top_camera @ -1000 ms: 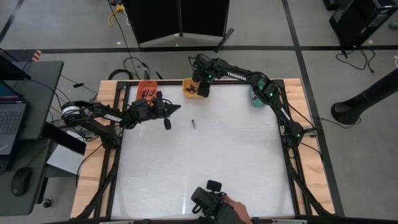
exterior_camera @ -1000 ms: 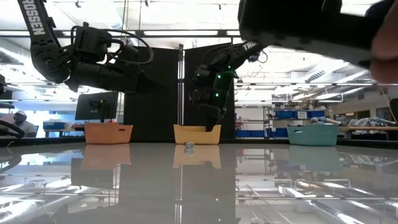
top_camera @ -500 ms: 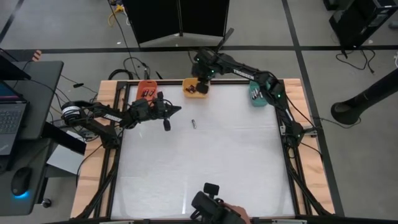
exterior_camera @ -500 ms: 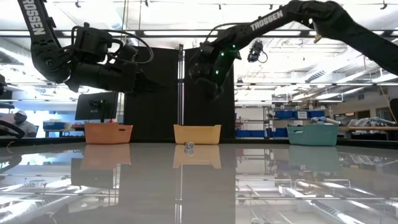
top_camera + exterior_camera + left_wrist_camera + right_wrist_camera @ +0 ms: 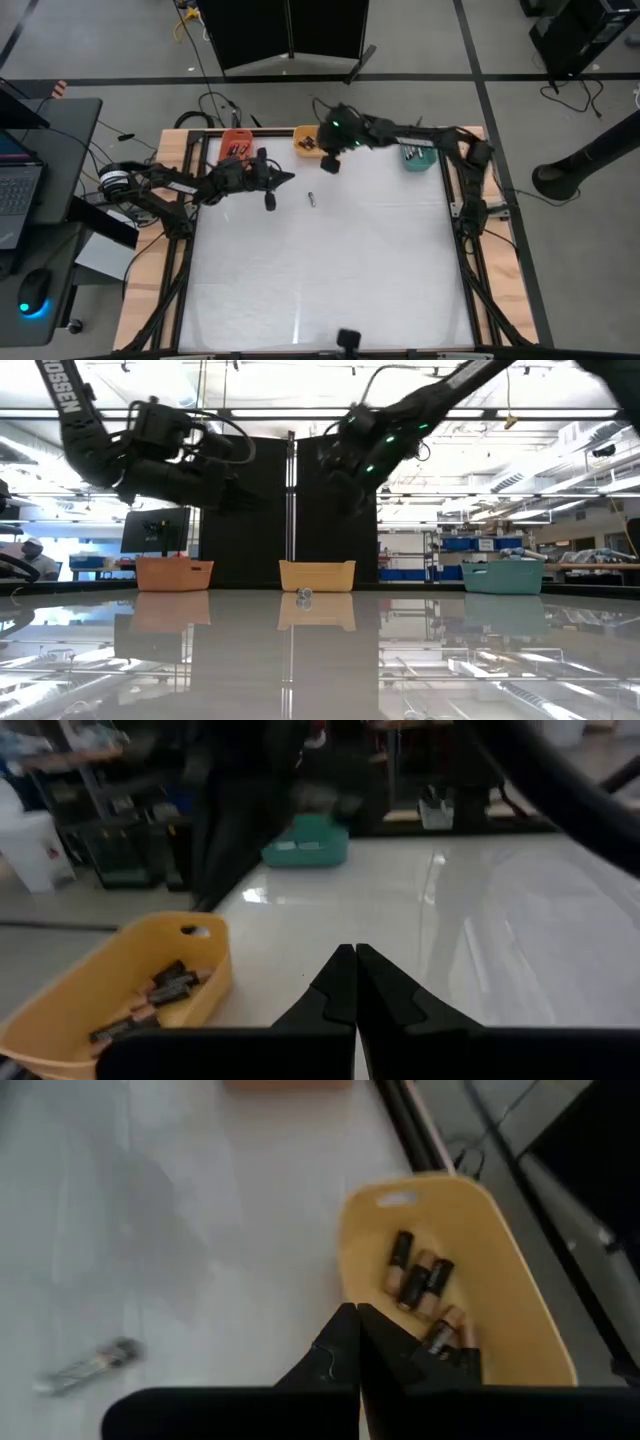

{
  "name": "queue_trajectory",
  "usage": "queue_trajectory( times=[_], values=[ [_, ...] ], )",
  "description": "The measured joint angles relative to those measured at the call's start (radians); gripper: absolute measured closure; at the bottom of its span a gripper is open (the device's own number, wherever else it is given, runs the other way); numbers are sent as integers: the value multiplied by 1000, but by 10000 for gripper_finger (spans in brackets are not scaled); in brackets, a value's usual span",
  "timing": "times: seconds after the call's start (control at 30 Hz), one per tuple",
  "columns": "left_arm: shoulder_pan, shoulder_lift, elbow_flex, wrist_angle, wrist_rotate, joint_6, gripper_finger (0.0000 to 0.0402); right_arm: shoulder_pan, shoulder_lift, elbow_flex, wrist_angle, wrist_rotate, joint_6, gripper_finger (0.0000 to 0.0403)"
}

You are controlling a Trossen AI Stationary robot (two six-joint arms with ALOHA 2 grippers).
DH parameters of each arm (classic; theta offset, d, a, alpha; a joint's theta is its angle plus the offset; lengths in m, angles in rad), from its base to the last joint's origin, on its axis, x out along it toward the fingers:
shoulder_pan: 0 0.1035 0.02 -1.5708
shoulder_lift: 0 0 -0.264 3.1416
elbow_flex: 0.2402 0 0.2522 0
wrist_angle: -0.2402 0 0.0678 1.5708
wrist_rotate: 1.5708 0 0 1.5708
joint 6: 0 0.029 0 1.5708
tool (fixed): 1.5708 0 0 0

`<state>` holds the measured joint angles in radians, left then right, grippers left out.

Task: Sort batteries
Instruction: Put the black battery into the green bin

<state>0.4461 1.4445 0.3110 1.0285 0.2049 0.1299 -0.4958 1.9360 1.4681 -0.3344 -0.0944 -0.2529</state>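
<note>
One battery (image 5: 311, 198) lies alone on the white table, also seen in the low view (image 5: 305, 595) and the right wrist view (image 5: 85, 1365). Several batteries (image 5: 420, 1280) lie in the yellow bin (image 5: 306, 140) at the far edge. My right gripper (image 5: 328, 166) hangs shut and empty above the table just near of that bin (image 5: 470, 1270), slanting down. My left gripper (image 5: 290, 176) hovers shut and empty left of the lone battery, pointing almost level toward the right; its own view shows the shut fingers (image 5: 355, 970) and the yellow bin (image 5: 130, 1000).
An orange bin (image 5: 236, 145) holding batteries stands at the far left and a teal bin (image 5: 418, 155) at the far right. The table's middle and near half are bare white surface. A small dark device (image 5: 348, 340) sits at the near edge.
My right gripper has risen out of the yellow bin and swung toward the table's near side, tipping to a flatter slant. The person's hand with a dark device at the near edge has drawn back out of view. The lone battery has stayed put.
</note>
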Motion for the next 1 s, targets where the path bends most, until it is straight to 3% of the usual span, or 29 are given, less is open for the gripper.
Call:
queue_trajectory(
  times=[0.27,0.5,0.6,0.77,1.0],
  values=[
    [0,0,230,-442,8,136,396,119,-255,-491,446,34,157,399],
    [0,4,500,-990,10,313,396,218,-377,-811,738,180,290,399],
    [0,12,592,-1131,12,357,396,256,-428,-910,830,221,339,399],
    [0,59,671,-1161,20,411,396,311,-490,-1027,950,317,388,399],
    [4,268,853,-1396,53,541,396,346,-513,-1099,1045,365,392,398]
  ],
)
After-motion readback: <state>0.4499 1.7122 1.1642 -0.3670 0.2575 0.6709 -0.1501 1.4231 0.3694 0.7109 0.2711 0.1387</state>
